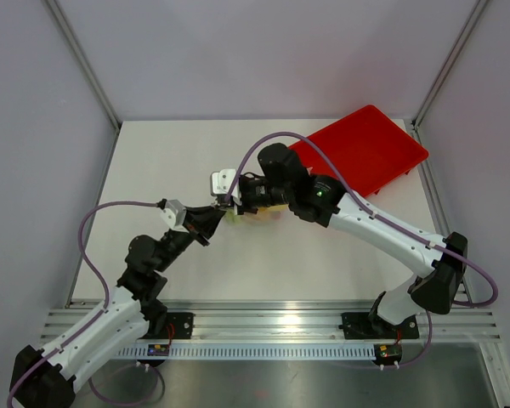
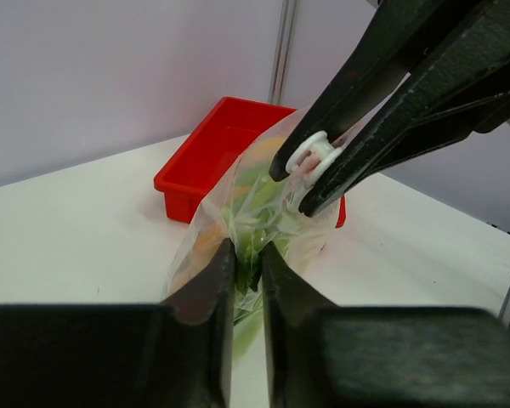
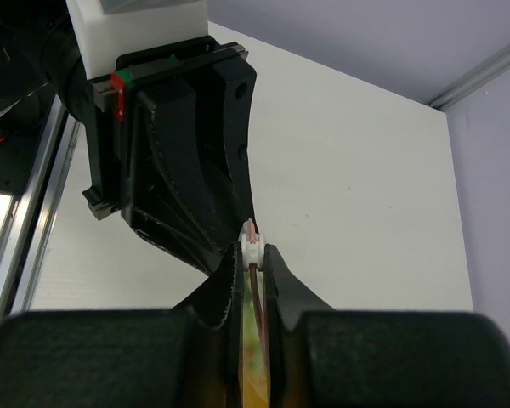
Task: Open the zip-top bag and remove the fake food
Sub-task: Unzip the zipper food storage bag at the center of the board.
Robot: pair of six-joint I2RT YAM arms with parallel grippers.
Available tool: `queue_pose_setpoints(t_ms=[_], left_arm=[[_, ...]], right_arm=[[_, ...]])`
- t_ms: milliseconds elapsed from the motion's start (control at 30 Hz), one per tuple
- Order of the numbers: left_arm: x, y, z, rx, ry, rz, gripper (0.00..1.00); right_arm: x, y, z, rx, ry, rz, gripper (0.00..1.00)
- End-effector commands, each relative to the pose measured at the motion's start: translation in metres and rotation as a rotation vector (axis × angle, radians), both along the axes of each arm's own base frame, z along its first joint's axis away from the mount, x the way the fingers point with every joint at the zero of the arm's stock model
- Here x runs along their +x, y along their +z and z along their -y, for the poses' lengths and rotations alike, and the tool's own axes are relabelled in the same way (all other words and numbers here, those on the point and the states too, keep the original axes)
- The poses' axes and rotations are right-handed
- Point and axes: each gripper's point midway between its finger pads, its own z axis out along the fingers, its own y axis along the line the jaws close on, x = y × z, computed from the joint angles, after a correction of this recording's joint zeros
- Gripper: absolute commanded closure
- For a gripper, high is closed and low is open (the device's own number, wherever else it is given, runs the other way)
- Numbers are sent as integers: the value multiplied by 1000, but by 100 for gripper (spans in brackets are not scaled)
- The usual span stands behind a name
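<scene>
Two grippers meet above the middle of the white table (image 1: 153, 170), both of them mine. My left gripper (image 2: 247, 255) is slightly open, its black fingers (image 2: 208, 293) at the near edge of the bag (image 2: 238, 204) with only film between them. My right gripper (image 3: 252, 255) is clamped, grasping the one white slider (image 3: 252, 248) that rides on the pink-red zip strip (image 3: 257, 293) along the bag's mouth. One bag, then, held by the right grip alone, clear and crinkled, out over the middle of the table.

Inside it sits the toy food (image 2: 253, 229). Green pieces and some orange and yellow ones show through the plastic, pressed together so that I cannot count them. All that I can see of it is within the bag.

One red tray (image 2: 180, 200) stands beyond the bag, toward the far right corner of the table; from above it lies apart from the bag. One green light (image 1: 320, 192) glows on my right arm, and one small red-and-green tab (image 3: 119, 79) sits on the left gripper's housing. Any lettering on these is too small for me to read.
</scene>
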Motion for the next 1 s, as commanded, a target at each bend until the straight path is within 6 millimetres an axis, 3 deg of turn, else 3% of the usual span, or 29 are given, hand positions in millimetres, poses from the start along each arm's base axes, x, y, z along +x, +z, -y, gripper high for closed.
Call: queue_pose_setpoints(t_ms=[0,233,433,733,967], left_arm=[[-8,25,-9,-82,17,93,79],[-25,37,-23,-164,31,194,56],[-32,46,-20,-174,-5,247,48],[-29,45,-12,-143,-26,270,46],[-26,44,-2,-108,-64,264,61]], right_arm=[[-1,32,1,72,-17,48,99],[-5,46,5,90,-16,38,99],[-9,45,5,81,-2,26,100],[-16,43,7,64,24,5,99],[-18,44,7,64,35,-3,100]])
